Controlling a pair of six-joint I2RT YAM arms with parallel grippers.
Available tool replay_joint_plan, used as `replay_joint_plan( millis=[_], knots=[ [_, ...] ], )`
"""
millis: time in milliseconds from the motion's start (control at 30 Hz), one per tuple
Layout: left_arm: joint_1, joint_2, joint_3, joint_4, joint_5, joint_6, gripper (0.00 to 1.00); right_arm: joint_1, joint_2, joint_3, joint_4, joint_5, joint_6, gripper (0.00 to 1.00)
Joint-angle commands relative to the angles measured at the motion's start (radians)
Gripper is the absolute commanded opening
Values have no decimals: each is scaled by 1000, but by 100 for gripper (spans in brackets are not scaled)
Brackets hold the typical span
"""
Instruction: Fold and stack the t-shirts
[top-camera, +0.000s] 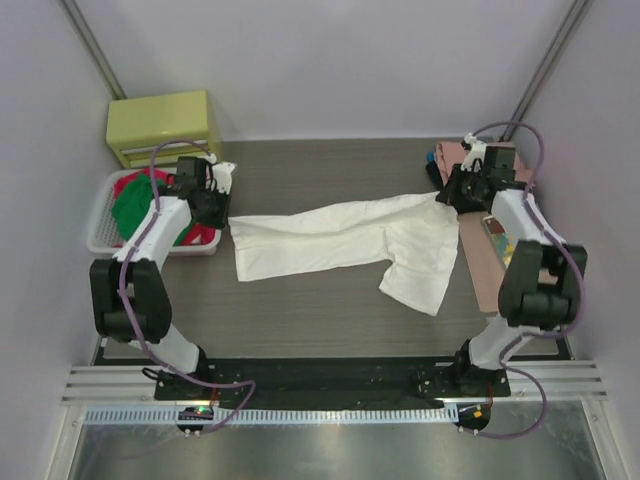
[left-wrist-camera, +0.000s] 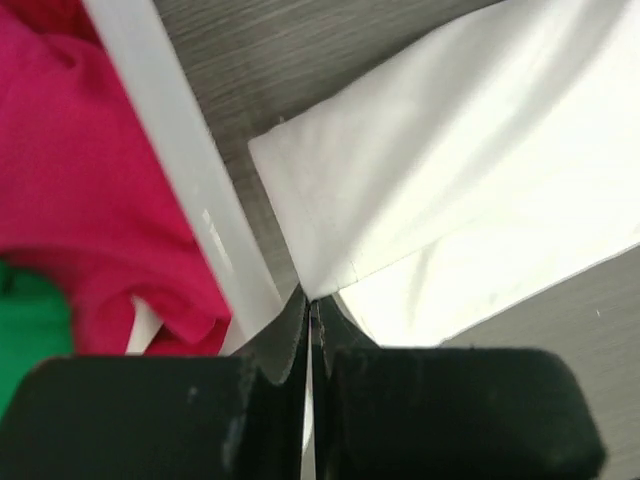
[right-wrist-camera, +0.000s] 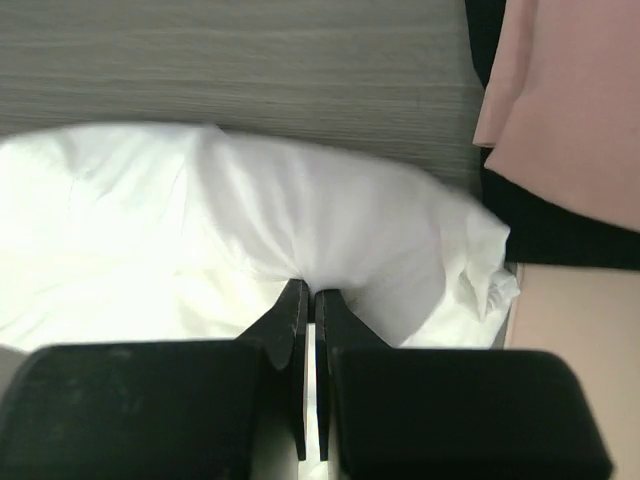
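A white t-shirt (top-camera: 340, 235) lies stretched across the middle of the table, one part folded down at the right (top-camera: 425, 270). My left gripper (top-camera: 222, 205) is shut on its left corner; in the left wrist view the cloth (left-wrist-camera: 430, 170) is pinched at the tips (left-wrist-camera: 312, 300). My right gripper (top-camera: 447, 195) is shut on its right end, where the cloth (right-wrist-camera: 300, 220) bunches at the tips (right-wrist-camera: 308, 290). Red (top-camera: 130, 183) and green (top-camera: 135, 205) t-shirts fill the basket. A salmon-pink t-shirt (right-wrist-camera: 570, 100) lies on a black one (right-wrist-camera: 560, 235) at the far right.
The white slotted basket (top-camera: 100, 240) stands at the left edge, its rim (left-wrist-camera: 190, 200) close beside my left gripper. A yellow box (top-camera: 165, 125) sits behind it. A pinkish strip (top-camera: 480, 255) runs along the table's right side under the right arm.
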Motion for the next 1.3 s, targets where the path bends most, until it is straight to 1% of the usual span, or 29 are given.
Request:
replay_joint_plan(
  millis=[0, 33, 67, 100, 200, 267, 400, 467, 500, 600, 633, 667, 700, 733, 767, 833, 867, 933, 967, 1033, 1067, 1100, 1133, 1200, 1233, 1267],
  knots=[
    [-8, 143, 20, 151, -53, -18, 0, 40, 274, 66, 221, 53, 2, 1],
    [-13, 175, 30, 164, -67, -18, 0, 49, 323, 84, 224, 70, -10, 1],
    [-19, 195, 36, 174, -87, -17, 0, 61, 355, 95, 238, 127, -25, 1],
    [-20, 221, 31, 186, -96, -18, 0, 72, 398, 95, 286, 158, -50, 1],
    [-25, 226, 5, 240, -113, -32, 0, 95, 438, 101, 348, 182, -26, 1],
    [-26, 220, -4, 260, -113, -43, 0, 116, 449, 118, 350, 202, -19, 1],
    [-26, 192, -18, 284, -130, -60, 0, 141, 445, 109, 370, 225, -18, 1],
    [-26, 175, -22, 283, -132, -63, 0, 179, 416, 86, 374, 233, -16, 1],
    [-26, 167, -22, 280, -127, -61, 0, 184, 405, 76, 406, 242, -16, 1],
    [-26, 135, -38, 289, -126, -64, 0, 189, 370, 60, 414, 248, -15, 1],
    [-26, 123, -42, 295, -141, -71, 4, 189, 353, 57, 413, 247, -13, 1],
    [-26, 118, -48, 298, -144, -71, 19, 193, 344, 43, 423, 247, -18, 3],
    [-26, 114, -50, 298, -146, -71, 46, 193, 333, 37, 422, 248, -22, 12],
    [-26, 95, -53, 298, -146, -81, 50, 195, 316, 23, 426, 248, -25, 36],
    [-26, 83, -64, 298, -138, -81, 51, 196, 282, -12, 445, 257, -32, 43],
    [-26, 52, -78, 287, -118, -87, 53, 199, 233, -49, 451, 282, -44, 53],
    [-26, 19, -90, 281, -113, -86, 53, 199, 180, -84, 448, 297, -45, 55],
    [-26, -21, -105, 266, -118, -83, 54, 199, 123, -116, 436, 322, -58, 57],
    [-26, -73, -125, 266, -129, -75, 54, 199, 62, -141, 407, 333, -56, 57],
    [-26, -136, -148, 258, -129, -74, 55, 198, -11, -170, 387, 334, -50, 57],
    [-26, -165, -165, 244, -101, -80, 55, 198, -44, -187, 324, 330, -39, 57],
    [-26, -217, -170, 229, -84, -84, 55, 199, -107, -193, 296, 314, -24, 57],
    [-26, -237, -176, 188, -65, -90, 54, 202, -138, -204, 241, 302, -12, 57],
    [-26, -268, -165, 131, -25, -98, 54, 204, -208, -213, 188, 284, 2, 56],
    [-26, -273, -153, 94, -12, -98, 54, 210, -227, -219, 126, 288, 2, 56],
    [-26, -279, -150, 38, 0, -97, 53, 212, -247, -227, 102, 299, 26, 56]
  ],
)
